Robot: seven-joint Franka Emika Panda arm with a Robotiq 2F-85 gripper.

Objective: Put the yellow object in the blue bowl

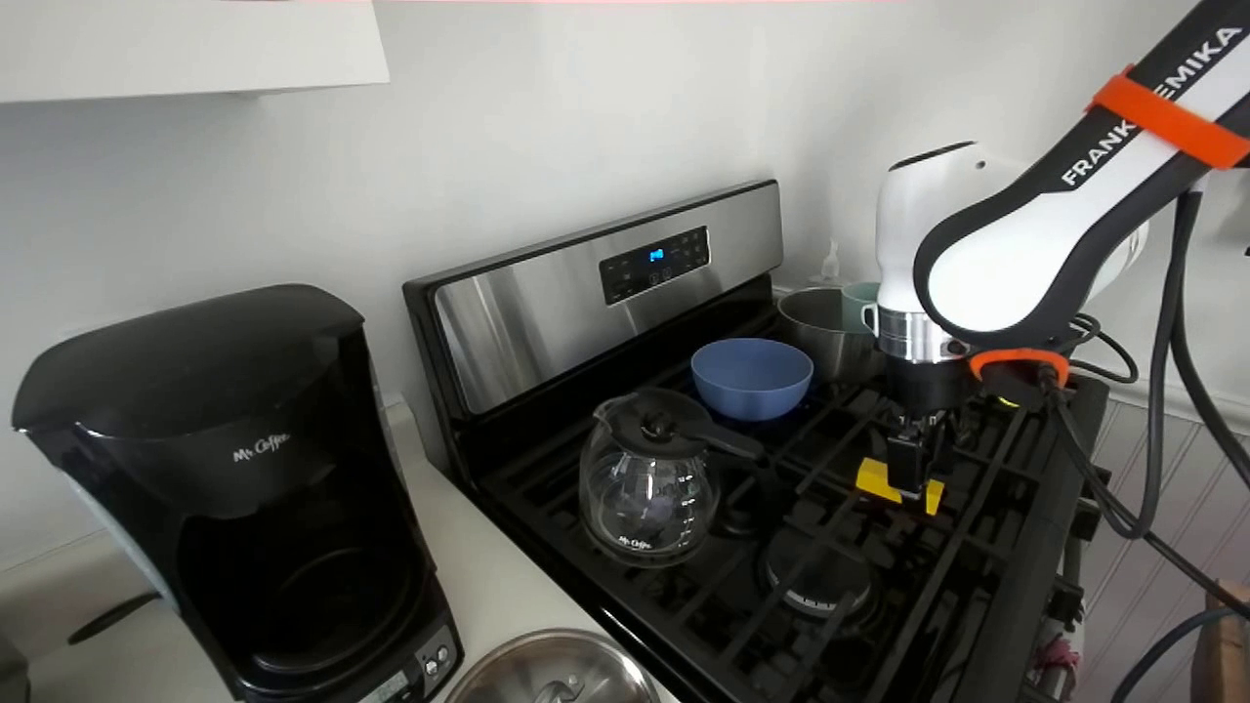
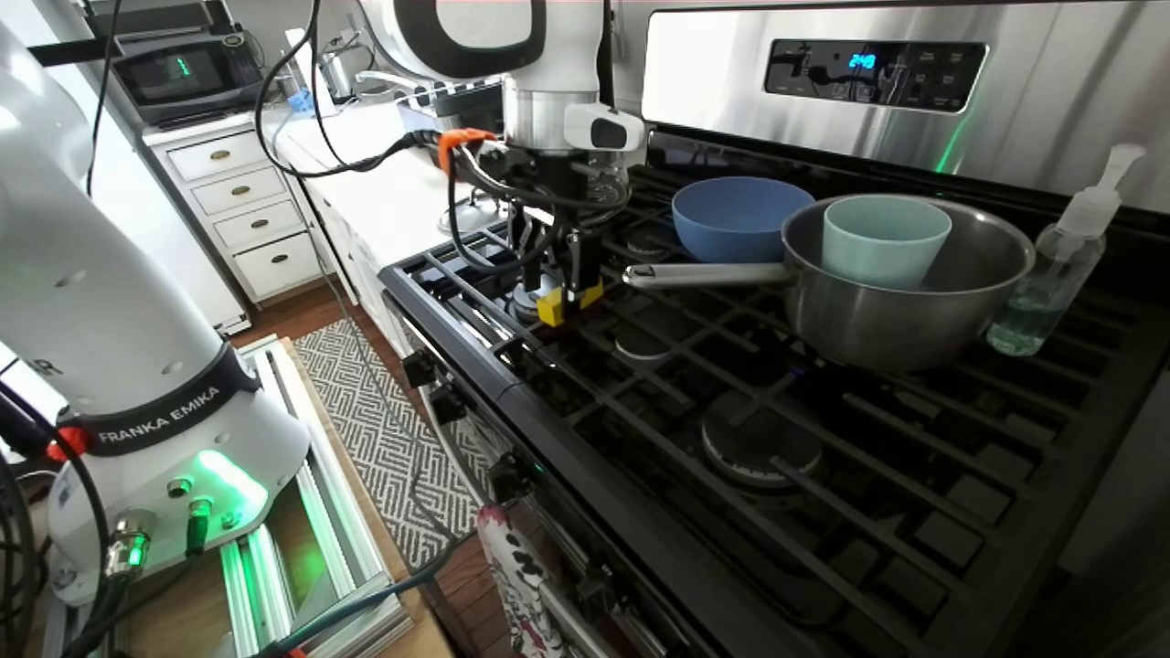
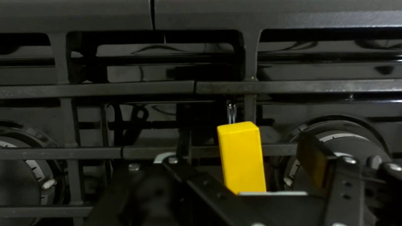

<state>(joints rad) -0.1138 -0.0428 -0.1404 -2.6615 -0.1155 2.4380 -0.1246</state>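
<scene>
The yellow object, a small rectangular block, lies on the black stove grates near the front; it shows in both exterior views [image 1: 878, 479] [image 2: 552, 309] and in the wrist view [image 3: 241, 157]. My gripper [image 1: 910, 469] is down over it, also in an exterior view [image 2: 553, 267]. In the wrist view the gripper [image 3: 251, 160] is open, with a gap between the block and the right-hand finger. The block's near end is hidden behind gripper parts. The blue bowl [image 1: 752, 389] stands upright at the stove's back, also in an exterior view [image 2: 739, 228], apart from the gripper.
A glass carafe [image 1: 649, 503] with a black handle stands near the bowl. A steel pot [image 2: 900, 320] holding a mint cup [image 2: 882, 247] is on the bowl's other side, its handle [image 2: 708, 274] pointing toward the arm. A pump bottle [image 2: 1051, 283] and stove backguard [image 1: 625, 283] stand behind.
</scene>
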